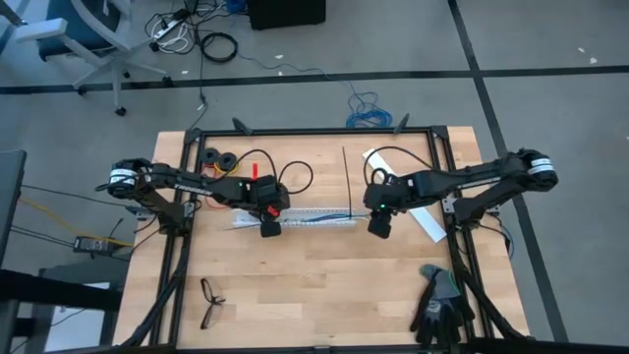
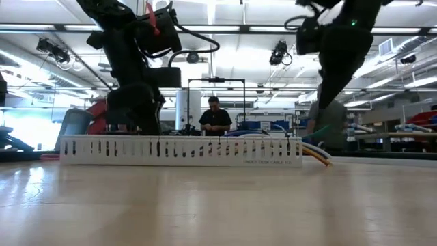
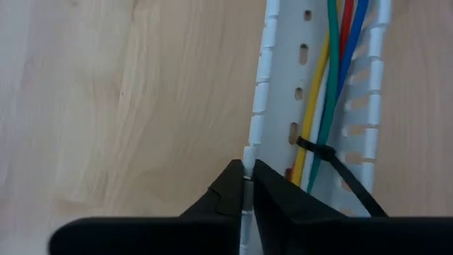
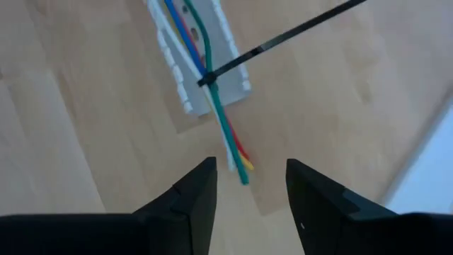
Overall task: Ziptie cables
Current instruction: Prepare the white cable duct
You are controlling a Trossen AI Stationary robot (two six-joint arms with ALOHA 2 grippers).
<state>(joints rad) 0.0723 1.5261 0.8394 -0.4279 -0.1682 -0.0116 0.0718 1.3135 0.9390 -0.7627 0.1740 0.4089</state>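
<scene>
Meanwhile my left gripper (image 3: 247,190) pinches the far wall of the white slotted strip (image 3: 283,106), where the cables (image 3: 333,85) lie ziptied. My right gripper (image 4: 245,185) hangs spread and empty above their ends. Eyeglasses (image 1: 210,301) and gloves (image 1: 438,301) lie well apart.

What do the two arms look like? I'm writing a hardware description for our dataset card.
Both arms are matte black with white bands near their bases. The left end effector carries a red tag and a looping black cable; the right end effector shows a small green light. Fingers are dark, wedge-shaped.
</scene>
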